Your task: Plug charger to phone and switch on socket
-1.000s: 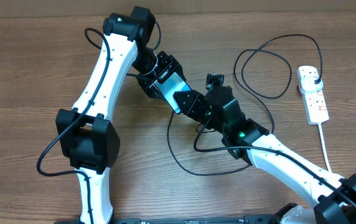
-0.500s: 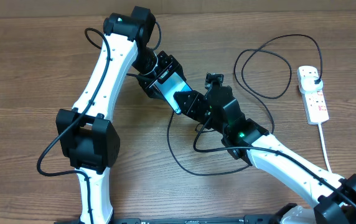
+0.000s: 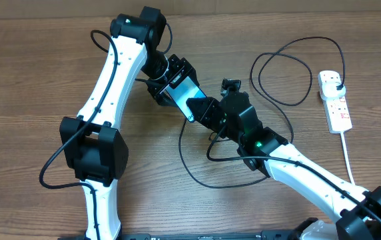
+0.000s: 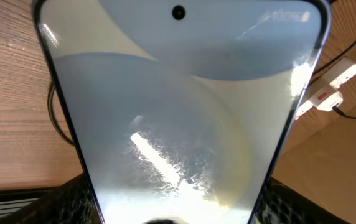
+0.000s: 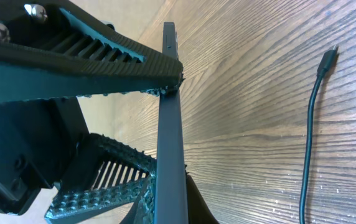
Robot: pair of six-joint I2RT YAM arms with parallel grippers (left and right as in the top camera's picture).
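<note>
Overhead:
- The phone (image 3: 184, 92) is held up off the table (image 3: 30, 80), where both arms meet.
- The socket (image 3: 335, 100) lies well to the right of the phone.
- The charger (image 3: 290, 67) runs from the socket in loose loops toward and under the phone. Its white plug looks seated in the socket's far end.
- Switch position too small to tell.

Left wrist:
- The phone's pale blue screen fills the view, with heavy glare.
- The left gripper (image 4: 178, 211) is spread wide, one pad at each long edge of the phone. Cannot tell whether the pads press or only flank it.
- The socket shows past the phone's right edge, red marks unreadable.
- No brand or text legible on the screen. A faint smear near its top right corner cannot be read.

Right wrist:
- The right gripper (image 5: 162, 130) is pinched on the phone, seen edge-on.
- The connector tip (image 5: 330, 56) lies loose on the wood, right of the phone and well apart.

Progress (judgement):
- Wall end probably in.
- Left to do: connector into the phone, then the switch.
</note>
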